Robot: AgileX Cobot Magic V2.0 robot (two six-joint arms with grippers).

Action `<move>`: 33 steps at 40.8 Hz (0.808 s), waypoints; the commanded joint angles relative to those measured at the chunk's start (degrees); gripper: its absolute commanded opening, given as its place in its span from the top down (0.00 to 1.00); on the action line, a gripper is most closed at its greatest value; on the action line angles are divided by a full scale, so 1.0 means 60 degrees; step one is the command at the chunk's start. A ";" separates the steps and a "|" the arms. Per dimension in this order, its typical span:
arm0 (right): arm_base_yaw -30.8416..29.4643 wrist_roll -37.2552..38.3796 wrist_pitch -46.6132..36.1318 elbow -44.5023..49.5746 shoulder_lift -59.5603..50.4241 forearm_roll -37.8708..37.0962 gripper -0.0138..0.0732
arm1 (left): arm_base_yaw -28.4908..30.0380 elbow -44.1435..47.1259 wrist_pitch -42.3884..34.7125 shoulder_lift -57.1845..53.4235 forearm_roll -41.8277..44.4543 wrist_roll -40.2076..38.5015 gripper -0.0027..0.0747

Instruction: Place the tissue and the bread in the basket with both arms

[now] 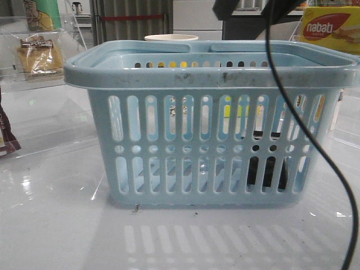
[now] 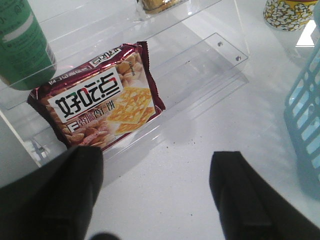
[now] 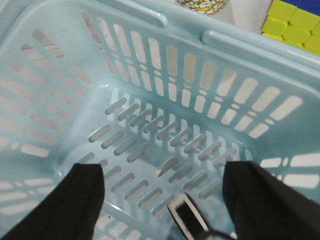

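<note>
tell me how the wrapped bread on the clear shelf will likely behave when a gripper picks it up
The bread sits in a crinkly clear wrapper, so it probably squashes easily under tight fingers. The glossy film may slip in the grip. It looks light for its size, so the left gripper, now open and empty, could likely lift it with a gentle squeeze.

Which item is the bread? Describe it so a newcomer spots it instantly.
Start at the big light-blue basket mid-table, then look to the clear acrylic shelf behind it on the left. The bread sits on that shelf: golden-yellow, in a clear wrapper with a dark label. The dark brown snack packet lower down is printed foil, not see-through.
</note>
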 commanded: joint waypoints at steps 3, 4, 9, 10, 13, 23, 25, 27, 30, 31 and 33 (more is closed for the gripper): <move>-0.0009 -0.0494 -0.0643 0.0965 -0.1945 0.0037 0.16 | -0.0014 -0.0321 -0.0752 -0.0041 0.0011 0.0000 0.30; -0.0009 -0.0519 -0.0669 0.1141 -0.2166 0.0037 0.16 | -0.0014 -0.0321 -0.0752 -0.0041 0.0011 0.0000 0.30; -0.0009 -0.0557 -0.0753 0.2138 -0.3382 -0.0189 0.16 | -0.0014 -0.0321 -0.0788 -0.0041 0.0011 0.0000 0.30; -0.0009 -0.0557 -0.0795 0.2380 -0.3650 -0.0240 0.16 | -0.0014 -0.0321 -0.0811 -0.0041 0.0011 0.0000 0.30; -0.0009 -0.0557 -0.0906 0.3052 -0.4372 -0.0393 0.16 | -0.0014 -0.0321 -0.0823 -0.0041 0.0011 0.0000 0.30; -0.0009 -0.0557 -0.1453 0.4998 -0.6356 -0.0713 0.16 | -0.0014 -0.0321 -0.0823 -0.0041 0.0011 0.0000 0.30; -0.0009 -0.0557 -0.1507 0.5252 -0.6671 -0.0713 0.16 | -0.0014 -0.0321 -0.0823 0.0014 0.0011 0.0000 0.30; -0.0009 -0.0557 -0.1525 0.5443 -0.6938 -0.0713 0.16 | -0.0014 -0.0341 -0.0850 0.0104 -0.0031 0.0000 0.30; -0.0009 -0.0557 -0.1525 0.5649 -0.7210 -0.0713 0.16 | -0.0014 -0.0358 -0.0999 0.0305 -0.0223 0.0000 0.30; -0.0009 -0.0557 -0.1519 0.5677 -0.7251 -0.0713 0.16 | -0.0014 -0.0358 -0.1032 0.0369 -0.0320 0.0000 0.30; -0.0009 -0.0557 -0.1423 0.5705 -0.7277 -0.0713 0.16 | -0.0014 -0.0426 -0.1061 0.0581 -0.0339 0.0000 0.29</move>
